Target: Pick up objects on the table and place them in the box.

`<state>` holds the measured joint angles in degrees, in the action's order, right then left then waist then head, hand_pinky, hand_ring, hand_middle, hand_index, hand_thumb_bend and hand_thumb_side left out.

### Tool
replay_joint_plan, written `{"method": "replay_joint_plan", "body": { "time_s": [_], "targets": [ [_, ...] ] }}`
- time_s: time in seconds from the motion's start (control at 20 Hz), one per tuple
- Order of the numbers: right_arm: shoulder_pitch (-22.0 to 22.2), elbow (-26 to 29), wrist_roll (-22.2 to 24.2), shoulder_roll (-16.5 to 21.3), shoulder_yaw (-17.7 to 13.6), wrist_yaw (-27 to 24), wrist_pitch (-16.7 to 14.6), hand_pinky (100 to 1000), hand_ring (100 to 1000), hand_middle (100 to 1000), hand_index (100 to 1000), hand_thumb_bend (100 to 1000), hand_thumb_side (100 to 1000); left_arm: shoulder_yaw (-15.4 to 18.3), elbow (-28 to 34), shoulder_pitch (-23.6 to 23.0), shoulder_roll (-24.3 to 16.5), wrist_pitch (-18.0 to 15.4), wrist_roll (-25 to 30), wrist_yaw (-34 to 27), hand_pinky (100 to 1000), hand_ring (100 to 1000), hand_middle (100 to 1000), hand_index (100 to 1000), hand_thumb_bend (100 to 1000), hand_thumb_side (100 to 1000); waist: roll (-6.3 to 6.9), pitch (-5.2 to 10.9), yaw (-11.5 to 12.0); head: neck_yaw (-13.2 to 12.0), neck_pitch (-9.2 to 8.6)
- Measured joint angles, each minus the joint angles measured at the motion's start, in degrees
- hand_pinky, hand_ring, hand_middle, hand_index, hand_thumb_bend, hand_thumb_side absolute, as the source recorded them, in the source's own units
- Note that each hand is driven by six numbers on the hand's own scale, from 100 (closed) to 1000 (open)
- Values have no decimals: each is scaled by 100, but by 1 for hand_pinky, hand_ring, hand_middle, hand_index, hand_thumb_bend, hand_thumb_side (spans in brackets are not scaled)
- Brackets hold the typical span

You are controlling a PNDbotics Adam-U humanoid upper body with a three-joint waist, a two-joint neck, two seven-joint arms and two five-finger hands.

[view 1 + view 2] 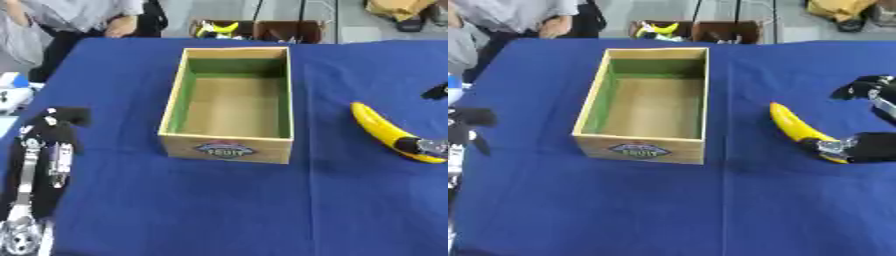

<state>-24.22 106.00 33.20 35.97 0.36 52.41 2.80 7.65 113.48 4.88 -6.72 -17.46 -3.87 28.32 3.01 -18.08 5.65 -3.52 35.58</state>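
- A yellow banana (796,127) is held above the blue tablecloth (623,200) by the right hand at about 3 o'clock from the open wooden box (642,141), well apart from its near wall, its long curve running from 11 o'clock down to 5 o'clock.
- The robot's right hand (874,146) enters from the right edge and meets the banana at its lower, 5 o'clock end, where a dark thumb or finger lies across the fruit; another dark finger (861,86) arches above at 1 o'clock, clear of the peel.
- Spread of the right hand: fairly wide, one digit touching the banana's tip, another held off; the hand holds the fruit up by that end.
- The left hand (54,131) hovers at the left edge, at 9 o'clock from the box, its digits looking straight and slack, holding nothing.
- The box stands empty, green-lined inside, a label on its near wall.
- Risk, as a judgement: contact sits at the very end of a long curved fruit, so a hold there could let the banana pivot, swing or slip out.
- A second risk: carried low toward 9 o'clock, the free end could strike the box's right wall and shove the box across the cloth.
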Motion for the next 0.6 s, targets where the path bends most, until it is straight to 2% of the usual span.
{"method": "replay_joint_plan", "body": {
  "time_s": [0.35, 0.6],
  "targets": [
    [-54, -57, 22, -120, -2, 36, 15, 619, 824, 736, 843, 716, 831, 8, 0, 3, 21, 7, -7, 44, 307, 629, 604, 744, 100, 982, -19, -28, -12, 501, -155],
    [-106, -162, 45, -147, 12, 58, -10, 619, 828, 741, 840, 716, 820, 35, 0, 12, 22, 17, -16, 48, 307, 630, 604, 745, 100, 983, -37, -25, -32, 670, -236]
  ]
}}
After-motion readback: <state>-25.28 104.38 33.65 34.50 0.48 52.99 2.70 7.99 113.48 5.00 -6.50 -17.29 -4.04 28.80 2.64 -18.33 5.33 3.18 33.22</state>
